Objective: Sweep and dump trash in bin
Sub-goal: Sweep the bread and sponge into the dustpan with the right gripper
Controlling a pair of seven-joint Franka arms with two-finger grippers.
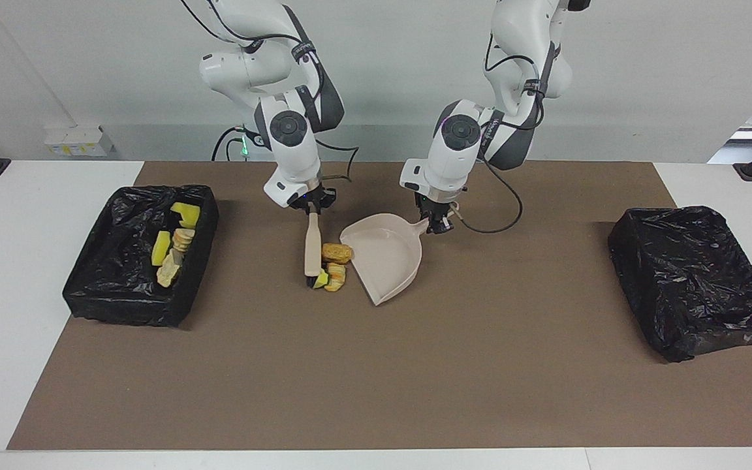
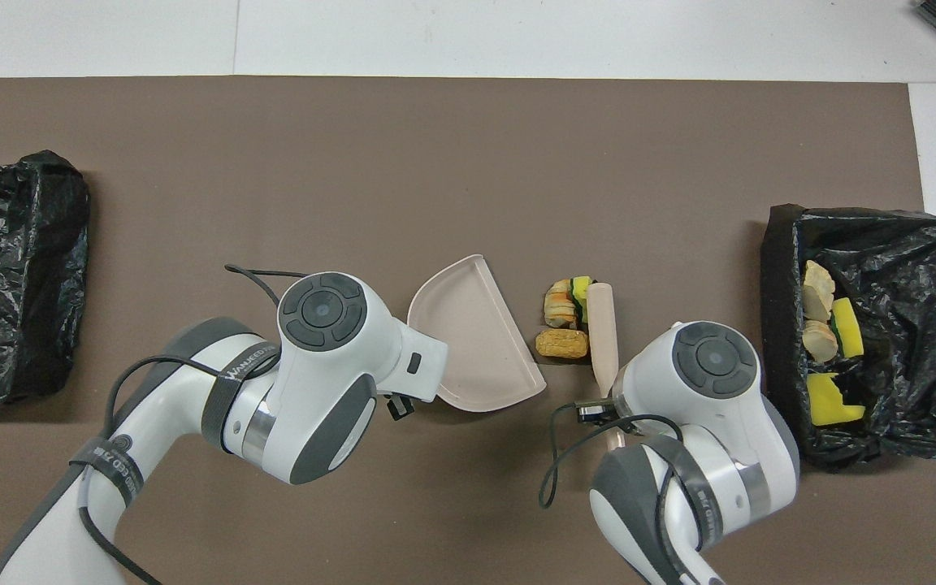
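- Three loose pieces of trash (image 1: 332,264) lie in a tight cluster at the centre of the facing frame, on the brown mat (image 1: 376,378): a tan-orange bread-like chunk (image 1: 337,252) uppermost, a striped croissant-like chunk (image 1: 335,275) just below it, and a small yellow-green sponge piece (image 1: 321,280) at the cluster's lower left edge.
- The bread-like chunk's long axis runs side to side in the frame, and one end touches or nearly touches the lip of the beige plastic dustpan (image 1: 383,256).
- The beige long-handled brush (image 1: 312,250) stands nearly upright in the frame, with its dark bristle end down against the sponge piece.
- The right gripper (image 1: 311,204) is clamped on the brush's top end.
- The left gripper (image 1: 438,225) is clamped on the dustpan's handle; the pan's open mouth faces the cluster.
- Four more scraps lie in the open black-lined bin (image 1: 129,294) at centre left of the frame.
- A black plastic-wrapped box (image 1: 689,287) sits at centre right.
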